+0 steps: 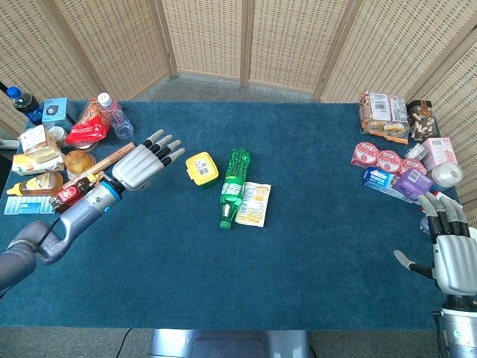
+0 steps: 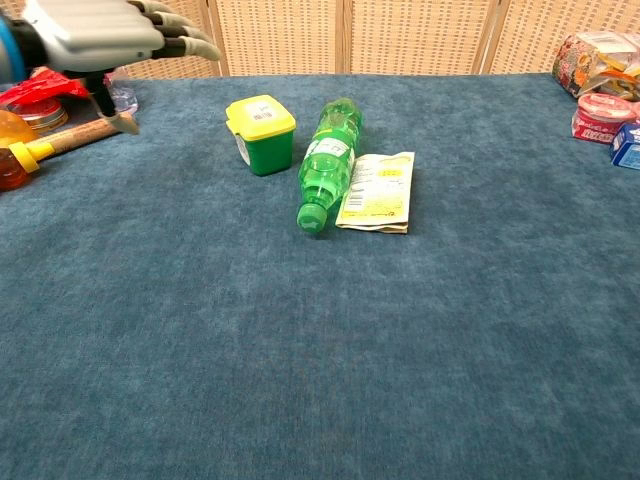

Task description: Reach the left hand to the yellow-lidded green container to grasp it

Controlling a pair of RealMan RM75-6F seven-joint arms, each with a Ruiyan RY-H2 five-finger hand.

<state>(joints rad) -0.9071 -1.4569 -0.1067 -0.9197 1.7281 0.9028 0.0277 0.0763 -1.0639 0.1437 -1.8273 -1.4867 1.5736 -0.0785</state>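
The yellow-lidded green container [image 1: 202, 169] [image 2: 261, 134] stands upright on the blue cloth, left of the table's middle. My left hand [image 1: 144, 161] [image 2: 105, 36] hovers a short way to its left, palm down, fingers spread and pointing at it, holding nothing and not touching it. My right hand [image 1: 450, 252] stays at the table's near right corner with its fingers apart and nothing in it; the chest view does not show it.
A green bottle [image 1: 232, 186] lies right beside the container, with a yellow packet [image 1: 254, 203] next to it. Food items and bottles crowd the left edge [image 1: 67, 149]. Boxes and cups [image 1: 395, 160] crowd the right edge.
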